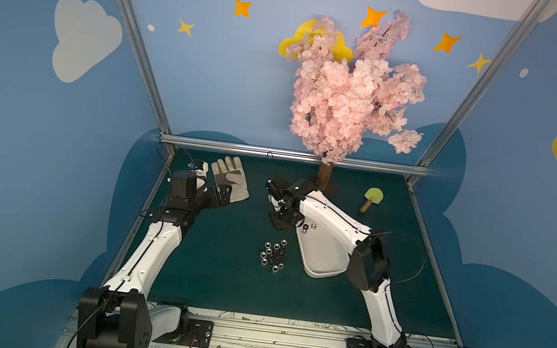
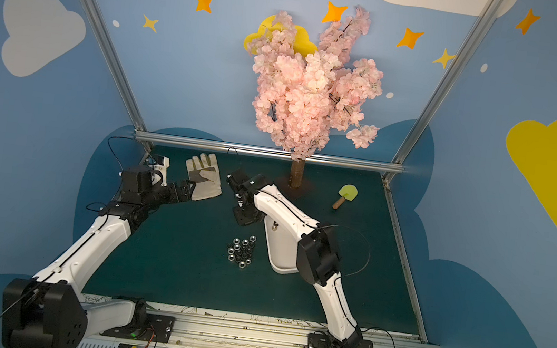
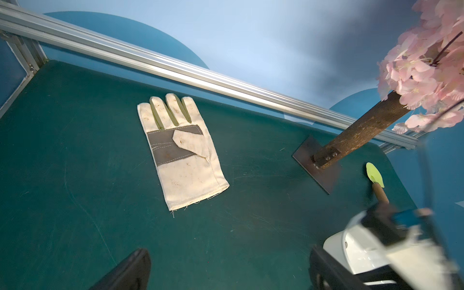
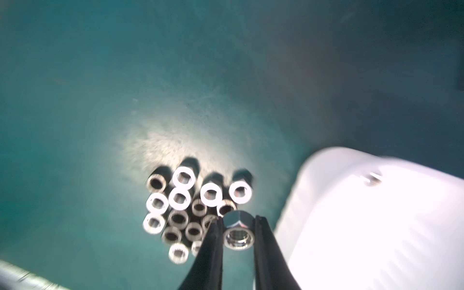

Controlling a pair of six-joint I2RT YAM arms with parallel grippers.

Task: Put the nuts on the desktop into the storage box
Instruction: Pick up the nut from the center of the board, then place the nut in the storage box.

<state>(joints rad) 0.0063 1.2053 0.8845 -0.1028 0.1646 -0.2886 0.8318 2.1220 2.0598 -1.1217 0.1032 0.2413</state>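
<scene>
One nut clamped in R claw beside storage box rim so drop's short; L claw apart, parked nr worktop's far-left corner, out of way.

A staged robot-lab cell. Aluminium rails frame a green bench. Blue walls carry painted clouds and stars, with a fake blossom tree at the far edge.

A cluster of nuts lies on the dark green surface at centre frame, just left of the white storage box. The right gripper hangs above them. A work glove lies at upper left, beside the left gripper.
</scene>
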